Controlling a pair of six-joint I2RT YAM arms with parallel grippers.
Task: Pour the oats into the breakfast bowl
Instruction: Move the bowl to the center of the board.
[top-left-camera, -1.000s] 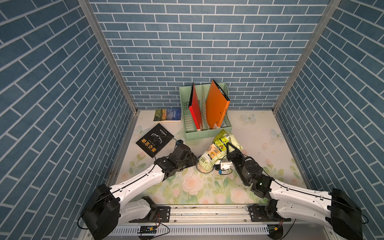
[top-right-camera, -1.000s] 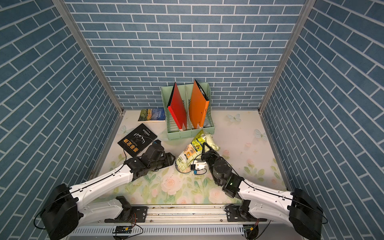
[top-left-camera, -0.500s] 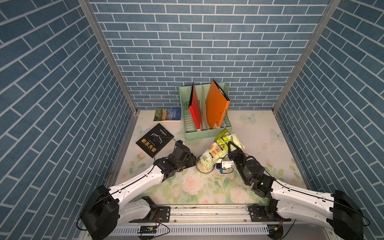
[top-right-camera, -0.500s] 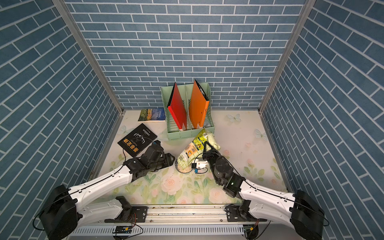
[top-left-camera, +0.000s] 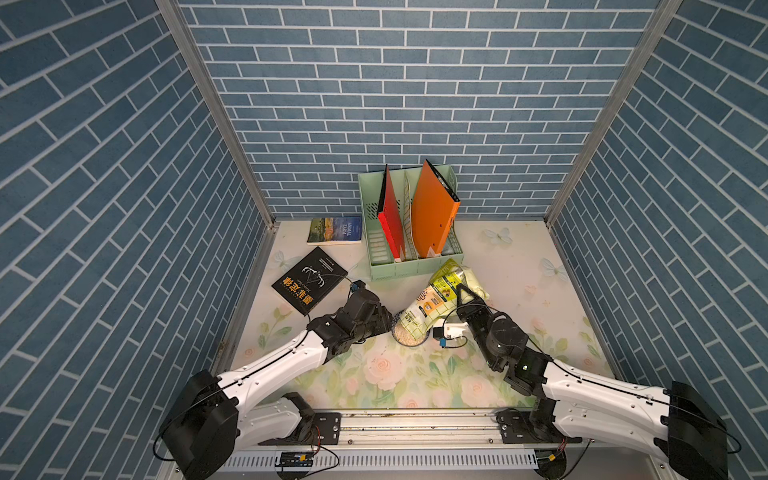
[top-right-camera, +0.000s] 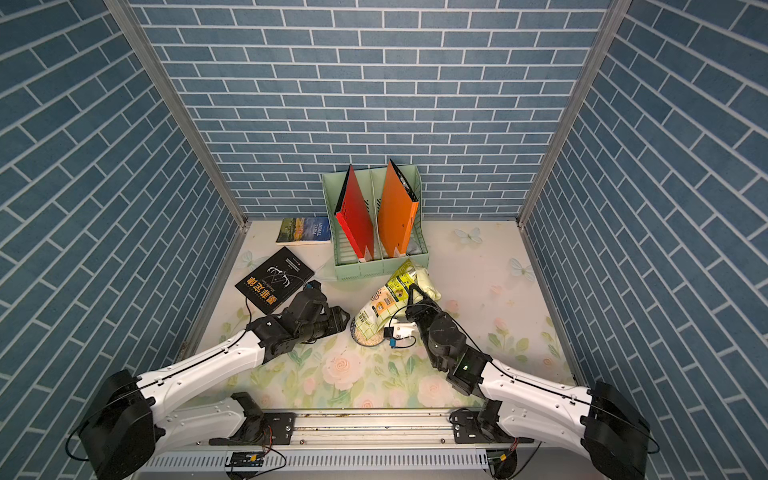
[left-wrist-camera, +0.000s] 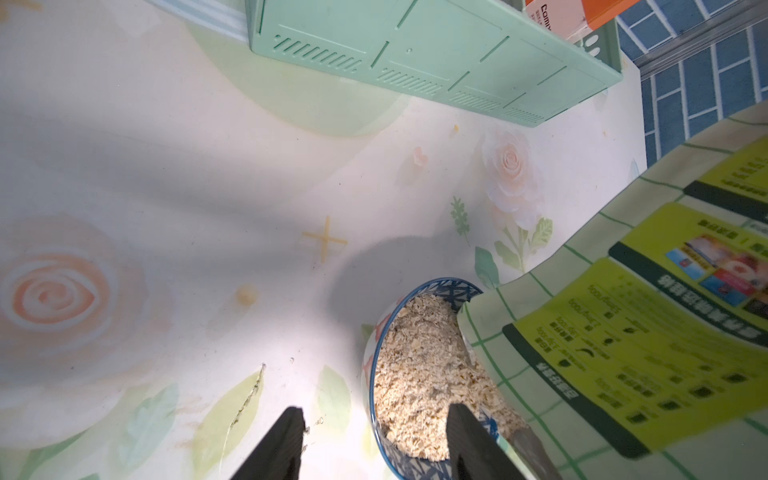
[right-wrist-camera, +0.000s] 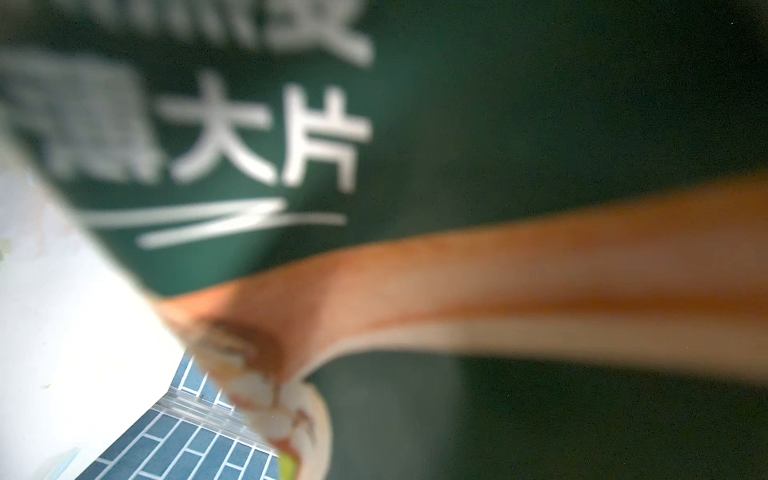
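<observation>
The breakfast bowl (top-left-camera: 398, 337), small with a blue-and-white pattern, stands on the flowered mat and holds a heap of the oats (left-wrist-camera: 419, 365). The green-checked pouch (top-left-camera: 436, 303) is tilted mouth-down, with its opening over the bowl's rim (left-wrist-camera: 440, 286). My right gripper (top-left-camera: 463, 293) is shut on the pouch's upper part. The pouch's dark green band (right-wrist-camera: 498, 124) fills the right wrist view. My left gripper (left-wrist-camera: 376, 409) is open and straddles the bowl's near wall, with one finger outside and one over the oats.
Just behind the pouch stands a mint file rack (top-left-camera: 409, 266) with a red and an orange folder. A black book (top-left-camera: 309, 280) lies left of the left gripper, and another book (top-left-camera: 334, 230) lies by the back wall. Blue brick walls enclose three sides.
The right arm and the pouch have shifted only slightly. The left arm has kept still.
</observation>
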